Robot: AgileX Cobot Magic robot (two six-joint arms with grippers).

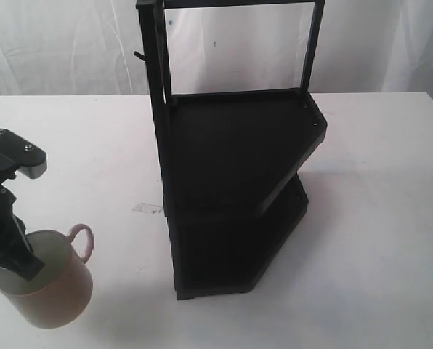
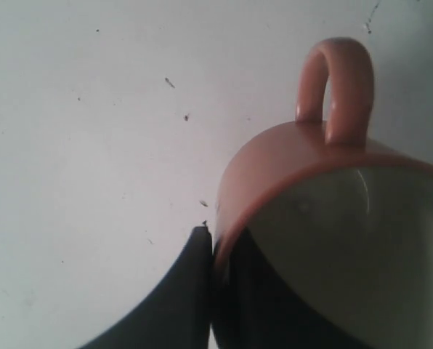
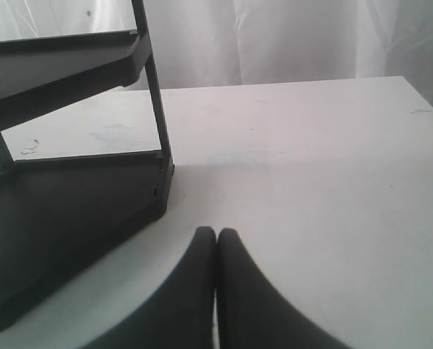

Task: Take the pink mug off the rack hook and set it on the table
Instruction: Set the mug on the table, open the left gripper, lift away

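The pink mug [image 1: 53,291] is upright at the near left of the table [image 1: 376,218], handle toward the rack. I cannot tell whether its base touches the tabletop. My left gripper [image 1: 24,265] comes down from above and is shut on the mug's rim, one finger inside the cream interior and one outside. In the left wrist view the mug [image 2: 274,167] fills the right half of the frame, with my left gripper [image 2: 215,247] pinching its wall. The rack hook [image 1: 139,54] juts bare from the rack's upright post. My right gripper [image 3: 216,234] is shut on nothing, low over the table beside the rack.
The tall black two-shelf rack [image 1: 231,167] stands mid-table, with its lower shelf [image 3: 71,196] close to my right gripper. A small piece of clear tape [image 1: 147,209] lies between the mug and the rack. White curtains hang behind the table.
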